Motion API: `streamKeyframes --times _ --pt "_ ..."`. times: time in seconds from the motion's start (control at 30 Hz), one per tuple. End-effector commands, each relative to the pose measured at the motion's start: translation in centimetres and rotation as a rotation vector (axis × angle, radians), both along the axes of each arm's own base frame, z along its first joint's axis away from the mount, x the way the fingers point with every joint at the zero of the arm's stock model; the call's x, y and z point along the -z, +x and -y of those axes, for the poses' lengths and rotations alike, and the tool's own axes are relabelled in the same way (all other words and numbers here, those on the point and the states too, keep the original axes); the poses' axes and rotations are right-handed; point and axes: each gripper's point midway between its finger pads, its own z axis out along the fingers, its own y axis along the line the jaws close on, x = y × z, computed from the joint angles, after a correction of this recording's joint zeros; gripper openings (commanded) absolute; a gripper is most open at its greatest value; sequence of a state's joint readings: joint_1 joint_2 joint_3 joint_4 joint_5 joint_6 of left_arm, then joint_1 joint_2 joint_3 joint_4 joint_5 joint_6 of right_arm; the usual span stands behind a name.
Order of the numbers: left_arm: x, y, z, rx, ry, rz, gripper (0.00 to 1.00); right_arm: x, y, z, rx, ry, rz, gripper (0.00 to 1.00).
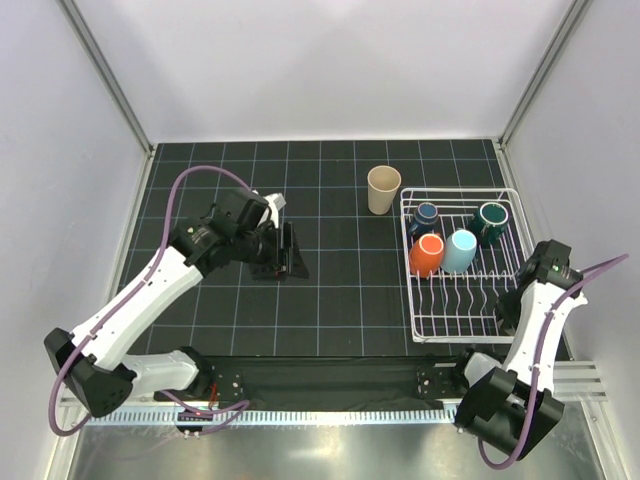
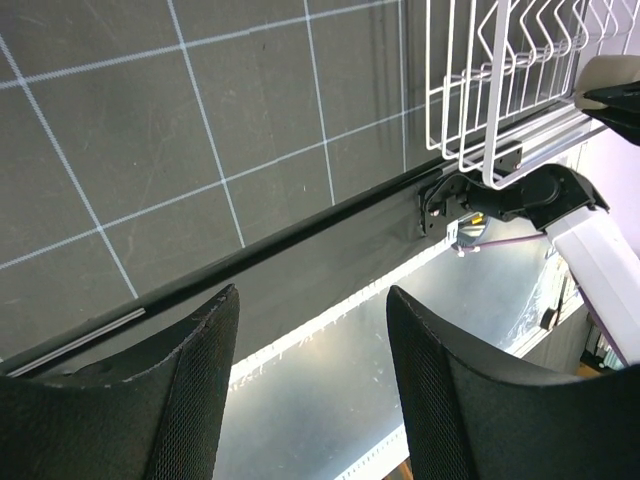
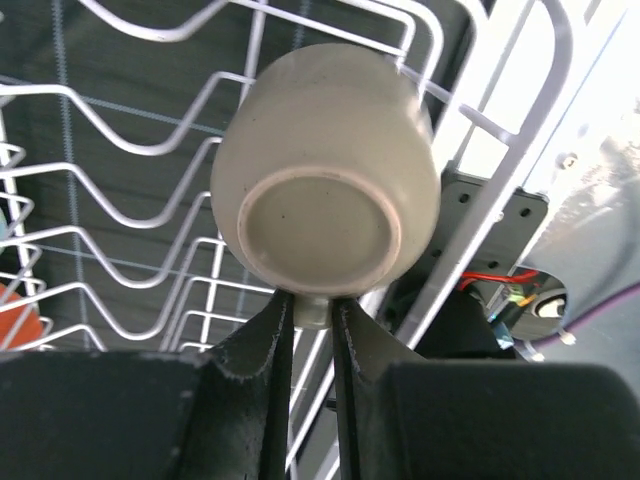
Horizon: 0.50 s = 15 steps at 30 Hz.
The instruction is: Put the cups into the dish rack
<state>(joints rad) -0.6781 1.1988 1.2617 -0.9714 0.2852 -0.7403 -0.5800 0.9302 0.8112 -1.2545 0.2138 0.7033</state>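
The white wire dish rack [image 1: 505, 322] stands at the right. In its far half are a navy cup [image 1: 426, 215], a dark teal mug [image 1: 490, 220], an orange cup [image 1: 427, 254] and a light blue mug [image 1: 460, 250]. A tall beige tumbler [image 1: 383, 189] stands upright on the mat just left of the rack's far corner. My right gripper [image 3: 310, 305] is shut on the handle of the small taupe mug [image 3: 325, 180], held bottom toward the camera over the rack wires [image 3: 120, 110] near the rack's near right part. My left gripper [image 2: 310, 295] is open and empty over the mat [image 1: 288, 252].
The black gridded mat [image 1: 330, 300] covers the table. A black bar and a metal strip run along the near edge [image 2: 300, 250]. The rack's near corner [image 2: 480, 90] and the right arm's base [image 2: 520, 195] show in the left wrist view. White walls enclose the sides and back.
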Motion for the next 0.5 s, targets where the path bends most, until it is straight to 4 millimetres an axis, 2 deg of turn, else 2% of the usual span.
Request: streamKeyframes --times 0.0,0.07,0.13,0.3,0.47 --pt "-1.4 0.3 0.0 0.027 -0.01 0.01 0.59 0.3 0.3 -0.5 0.003 0.045 0.003 0.04" --pt "-1.6 0.6 0.1 0.028 -0.009 0.006 0.59 -0.7 1.1 0.1 -0.011 0.018 0.032 0.04" --pt "-1.5 0.9 0.2 0.032 -0.006 -0.004 0.59 -0.8 1.6 0.2 -0.01 0.026 0.04 0.04" --pt "-1.4 1.5 0.5 0.044 -0.009 -0.022 0.59 0.6 2.6 -0.6 0.025 0.081 0.084 0.04" --pt "-1.2 1.8 0.2 0.043 -0.005 -0.031 0.59 2.1 2.4 -0.8 0.055 0.1 0.066 0.04"
